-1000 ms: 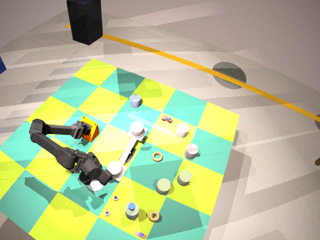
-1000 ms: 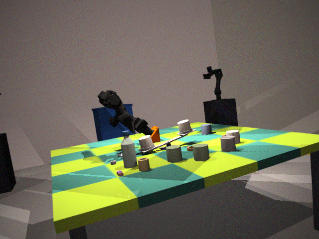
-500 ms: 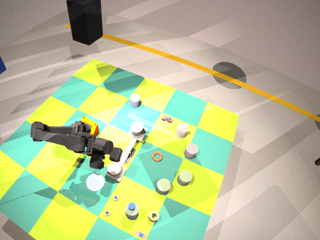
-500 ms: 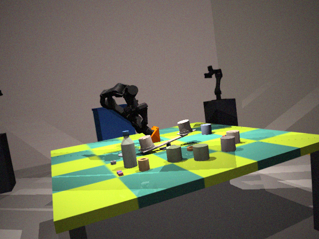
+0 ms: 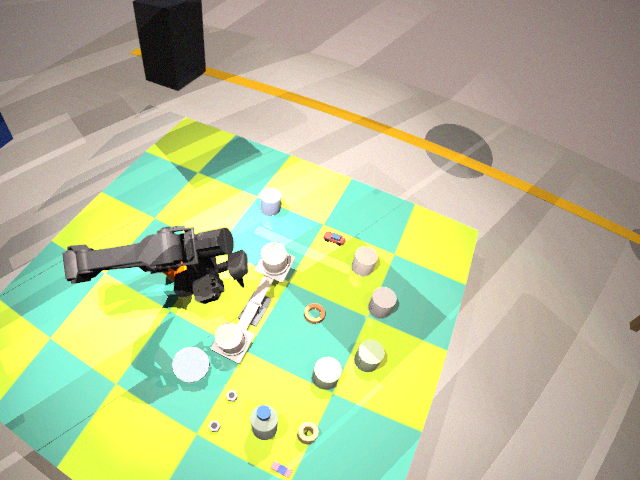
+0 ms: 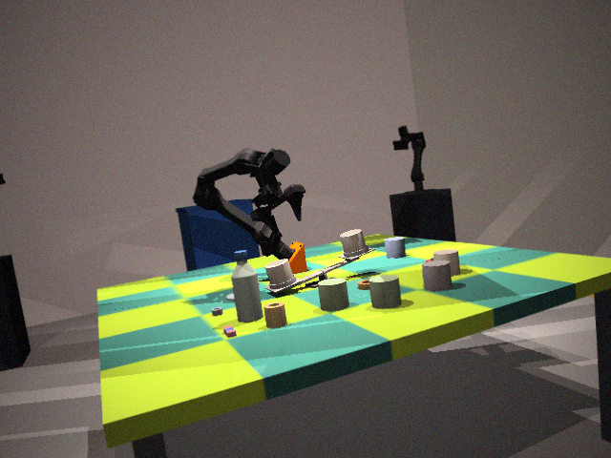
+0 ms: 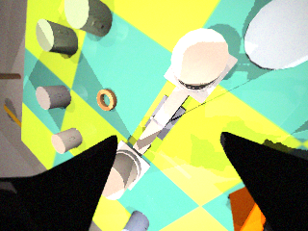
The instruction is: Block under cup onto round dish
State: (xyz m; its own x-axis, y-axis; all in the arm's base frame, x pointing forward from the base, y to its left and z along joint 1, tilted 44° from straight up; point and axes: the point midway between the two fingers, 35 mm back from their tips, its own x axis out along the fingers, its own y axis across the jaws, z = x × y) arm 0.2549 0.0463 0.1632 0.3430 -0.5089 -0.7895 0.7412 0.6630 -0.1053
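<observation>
Two identical whitish cylindrical cups, the lower one (image 5: 230,337) (image 6: 280,274) (image 7: 200,59) and the higher one (image 5: 273,257) (image 6: 353,241) (image 7: 119,177), stand on the tilted balance's (image 5: 250,313) (image 6: 321,273) (image 7: 168,112) ends; our black hand (image 5: 223,288) (image 7: 168,138) is wide, empty, above the tabletop (image 5: 310,206) (image 6: 335,355) (image 7: 192,154).

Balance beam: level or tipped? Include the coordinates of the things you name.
Tipped. In the exterior view, the beam (image 5: 251,313) (image 6: 323,272) (image 7: 168,110) slopes, its end near the dish (image 5: 190,364) (image 6: 230,297) (image 7: 281,36) low and the opposite end raised.

In the top view, the balance (image 5: 250,313) (image 6: 331,269) (image 7: 172,107) stands mid-bench, with one cup (image 5: 273,257) (image 6: 352,241) (image 7: 115,180) on its end toward the bench's upper edge and another cup (image 5: 229,337) (image 6: 280,274) (image 7: 199,60) on its lower-left end. The dish (image 5: 190,364) (image 6: 230,297) (image 7: 279,36) lies just beside that end; the ring (image 5: 306,313) (image 6: 361,284) (image 7: 99,100) lies between balance and right edge.
</observation>
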